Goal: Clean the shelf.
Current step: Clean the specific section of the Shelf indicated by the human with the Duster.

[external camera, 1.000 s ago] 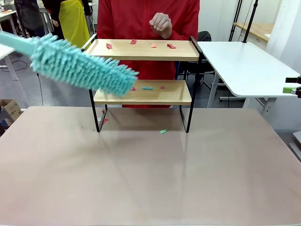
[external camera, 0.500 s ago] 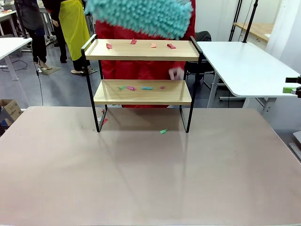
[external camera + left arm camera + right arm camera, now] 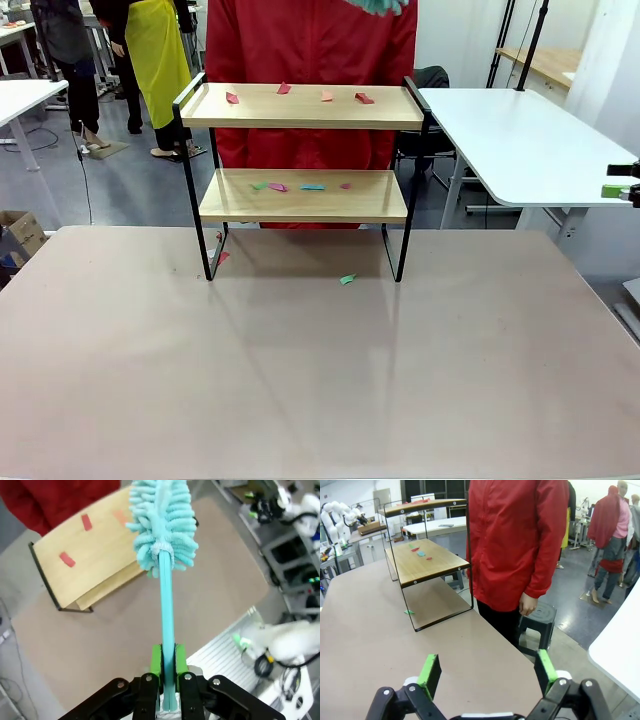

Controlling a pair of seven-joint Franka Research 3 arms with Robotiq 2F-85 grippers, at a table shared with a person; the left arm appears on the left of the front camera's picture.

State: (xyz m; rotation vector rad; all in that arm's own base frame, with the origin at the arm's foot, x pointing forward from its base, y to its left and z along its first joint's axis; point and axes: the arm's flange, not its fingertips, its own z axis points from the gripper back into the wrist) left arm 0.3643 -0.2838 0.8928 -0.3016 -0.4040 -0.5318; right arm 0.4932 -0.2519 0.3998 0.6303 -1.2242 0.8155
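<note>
The shelf [image 3: 300,197] stands at the table's far middle, two light wooden boards on a black frame. Red and pink paper scraps [image 3: 364,98] lie on its top board, and red, green and blue scraps [image 3: 313,187] on the lower one. In the left wrist view my left gripper [image 3: 167,667] is shut on the handle of a teal fluffy duster [image 3: 162,525], whose head hangs high above the shelf's top board [image 3: 95,555]. The duster's tip [image 3: 380,5] just shows at the front view's top edge. My right gripper [image 3: 487,672] is open and holds nothing, well away from the shelf [image 3: 427,562] at the front view's right edge.
A person in a red jacket [image 3: 310,40] stands right behind the shelf, one hand [image 3: 526,605] hanging down. A green scrap [image 3: 347,279] and a red scrap [image 3: 221,257] lie on the table under the shelf. A white table [image 3: 520,140] stands at the right.
The duster swung from the shelf's left side up and to the right, until only its tip shows at the top. The person's hand dropped from chest height and out of the front view.
</note>
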